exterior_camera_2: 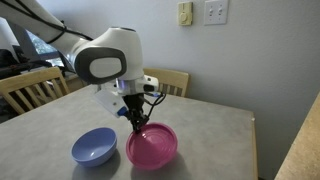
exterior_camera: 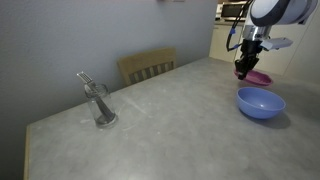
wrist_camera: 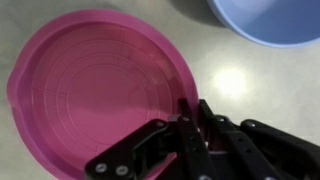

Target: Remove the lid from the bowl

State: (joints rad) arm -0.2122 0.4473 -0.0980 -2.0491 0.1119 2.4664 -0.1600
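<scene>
Magenta-pink and flat, the lid (wrist_camera: 95, 85) is held tilted above the table (exterior_camera: 170, 115) right under your pincer (wrist_camera: 193, 108). It is off the bowl (wrist_camera: 270, 20), with faint rings moulded across its face and a low rim around it. The smooth light-blue bowl sits open just beside the pincer, a little apart from the lid. Your wrist view puts the fingers (wrist_camera: 207, 120) close together at the lid's edge, and they nip the rim. Only an exterior view shows a glass (exterior_camera: 100, 105) with a fork (exterior_camera: 88, 80), well away from the pincer, and a wooden chair (exterior_camera: 148, 67) beyond.
</scene>
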